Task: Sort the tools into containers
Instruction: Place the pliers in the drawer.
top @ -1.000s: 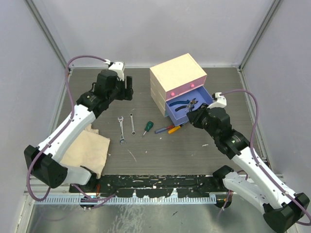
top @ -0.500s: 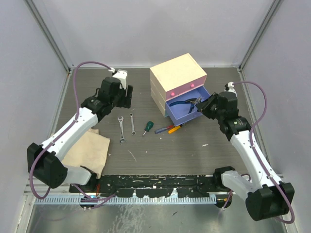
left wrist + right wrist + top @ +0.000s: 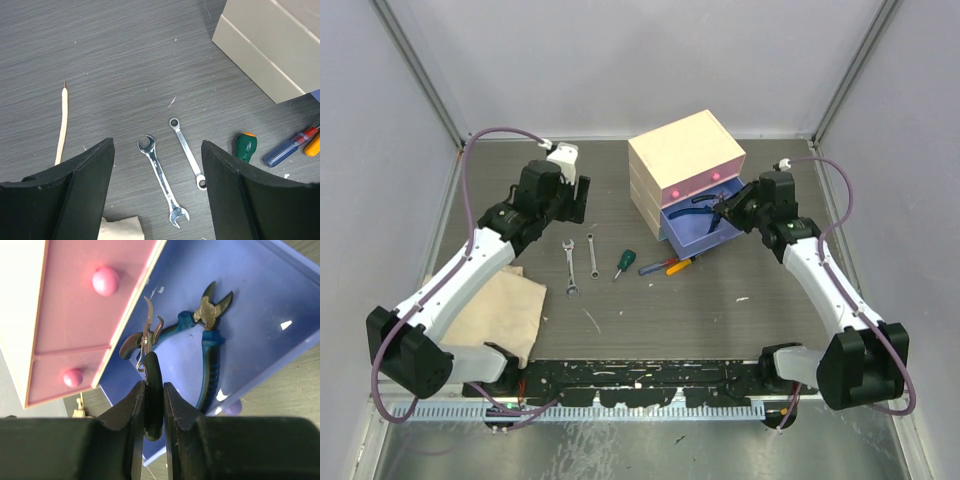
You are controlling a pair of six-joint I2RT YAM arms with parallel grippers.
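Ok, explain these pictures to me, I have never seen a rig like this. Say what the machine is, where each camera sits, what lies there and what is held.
These are two robot arms bolted at the near edge of a table. The wide picture looks down from above and behind them; the other two come from wrist cameras. A small chest stands there, its blue drawer pulled out with blue-handled pliers inside. Loose on the table lie an open-ended wrench, a ring wrench, a green screwdriver, a blue-and-red screwdriver, an orange screwdriver, a cloth and a thin stick. The left gripper is open and empty. The right gripper pinches small black-handled pliers over the drawer.
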